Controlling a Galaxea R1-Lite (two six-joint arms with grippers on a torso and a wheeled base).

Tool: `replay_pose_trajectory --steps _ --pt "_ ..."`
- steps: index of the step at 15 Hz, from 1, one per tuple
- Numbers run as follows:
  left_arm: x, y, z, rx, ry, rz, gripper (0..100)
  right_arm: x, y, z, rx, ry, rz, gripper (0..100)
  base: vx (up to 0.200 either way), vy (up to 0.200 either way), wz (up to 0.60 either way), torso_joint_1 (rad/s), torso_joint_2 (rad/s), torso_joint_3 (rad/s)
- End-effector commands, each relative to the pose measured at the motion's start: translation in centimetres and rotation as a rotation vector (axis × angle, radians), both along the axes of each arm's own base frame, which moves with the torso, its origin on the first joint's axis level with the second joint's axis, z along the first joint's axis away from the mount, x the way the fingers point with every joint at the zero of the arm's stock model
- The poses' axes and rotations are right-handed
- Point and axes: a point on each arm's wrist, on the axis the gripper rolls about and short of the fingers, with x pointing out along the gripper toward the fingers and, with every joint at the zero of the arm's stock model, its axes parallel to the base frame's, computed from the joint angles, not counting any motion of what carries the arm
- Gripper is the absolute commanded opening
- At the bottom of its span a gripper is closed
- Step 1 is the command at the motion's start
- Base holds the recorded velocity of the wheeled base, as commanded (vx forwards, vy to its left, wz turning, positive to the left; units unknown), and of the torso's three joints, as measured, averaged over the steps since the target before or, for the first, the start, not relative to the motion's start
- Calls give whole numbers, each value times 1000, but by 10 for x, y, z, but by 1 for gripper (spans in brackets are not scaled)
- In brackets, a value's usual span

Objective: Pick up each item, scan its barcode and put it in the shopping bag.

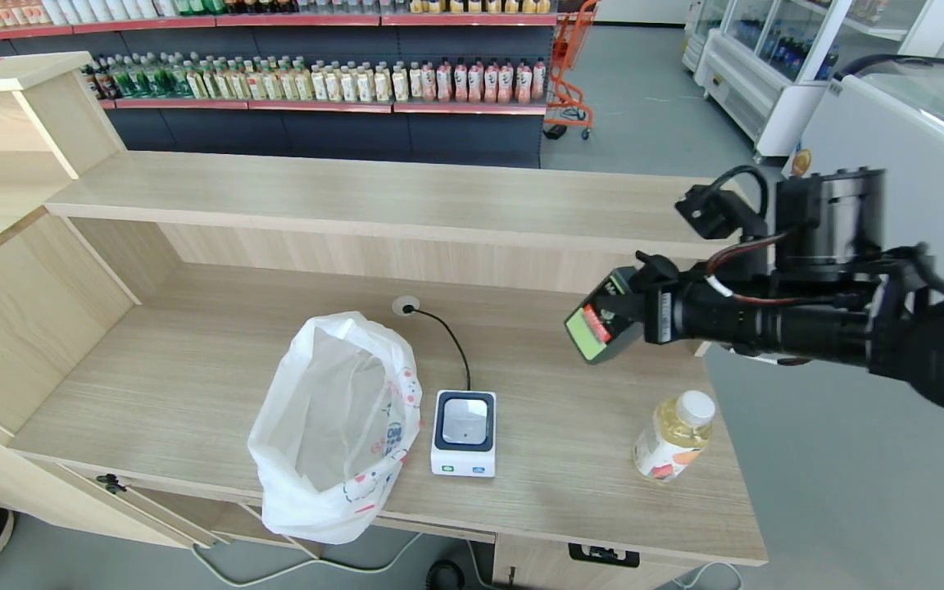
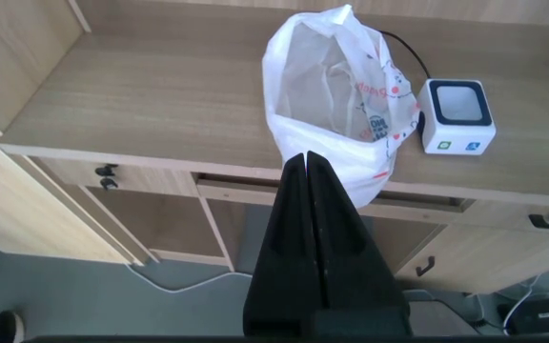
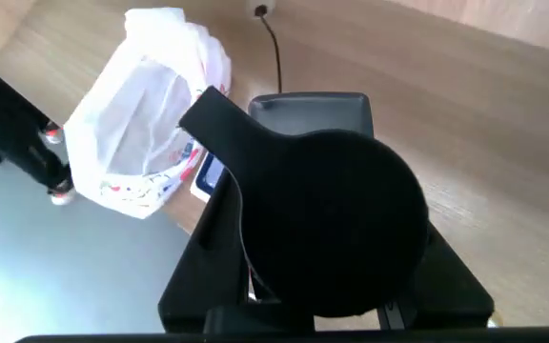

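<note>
My right gripper (image 1: 634, 310) is shut on a small green, black and red box (image 1: 599, 329), held in the air to the right of the scanner and above the counter. The white scanner (image 1: 464, 430) with its dark window sits mid-counter, its cable running back to a hole. Just left of it stands the open white shopping bag (image 1: 339, 426), seemingly with nothing inside. A bottle of yellow drink (image 1: 674, 437) with a white cap stands at the counter's right end. My left gripper (image 2: 306, 164) is shut on nothing, high in front of the counter, pointing toward the bag (image 2: 336, 95).
The wooden counter (image 1: 193, 385) has a raised back ledge (image 1: 374, 197) and a side wall on the left. Drawers (image 2: 151, 224) sit under its front edge. Shelves of bottles (image 1: 316, 82) stand across the aisle, and freezers (image 1: 775, 57) at the back right.
</note>
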Motion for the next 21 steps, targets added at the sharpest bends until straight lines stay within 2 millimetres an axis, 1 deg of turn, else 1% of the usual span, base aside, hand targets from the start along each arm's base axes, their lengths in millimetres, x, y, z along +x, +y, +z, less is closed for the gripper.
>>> replay_pose_trajectory --steps 1,2,3,4,5,6,7,8,10,11,12,13,14,15,16,17,18,20,21 --pt "0 0 0 0 1 0 0 -93 -51 24 -48 -164 -57 0 0 0 0 0 0 0" --pt "0 0 0 0 3 0 0 -118 -63 17 -159 -232 -94 0 0 0 0 0 0 0" --pt "0 0 0 0 0 0 0 -144 -76 9 -317 -328 -128 0 0 0 0 0 0 0" --pt "0 0 0 0 0 0 0 -158 -83 4 -417 -394 -114 0 0 0 0 0 0 0" --pt "0 0 0 0 1 0 0 -175 -89 -6 -551 -491 -76 0 0 0 0 0 0 0" --pt "0 0 0 0 1 0 0 -182 -90 -9 -617 -547 -48 0 0 0 0 0 0 0" --pt "0 0 0 0 3 0 0 -190 -90 -13 -725 -640 26 0 0 0 0 0 0 0" --pt "0 0 0 0 0 0 0 -193 -89 -14 -842 -750 120 0 0 0 0 0 0 0" --pt "0 0 0 0 0 0 0 -195 -83 -13 -1043 -1031 350 0 0 0 0 0 0 0" --pt "0 0 0 0 0 0 0 -195 -82 -13 -1118 -1115 385 0 0 0 0 0 0 0" --pt "0 0 0 0 1 -1 0 -194 -78 -5 -1361 -1425 423 0 0 0 0 0 0 0" --pt "0 0 0 0 1 0 0 -195 -74 3 -1494 -1672 412 0 0 0 0 0 0 0" --pt "0 0 0 0 -2 0 0 -197 -70 8 -1584 -1954 395 0 0 0 0 0 0 0" --pt "0 0 0 0 1 0 0 -198 -67 8 -1636 -2192 403 0 0 0 0 0 0 0" --pt "0 0 0 0 0 0 0 -201 -67 3 -1634 -2303 444 0 0 0 0 0 0 0" --pt "0 0 0 0 0 0 0 -207 -70 0 -1640 -2353 477 0 0 0 0 0 0 0" --pt "0 0 0 0 0 0 0 -212 -73 1 -1641 -2394 460 0 0 0 0 0 0 0" --pt "0 0 0 0 1 -1 0 -223 -76 4 -1550 -2513 427 0 0 0 0 0 0 0" --pt "0 0 0 0 3 0 0 -225 -77 4 -1534 -2543 427 0 0 0 0 0 0 0"
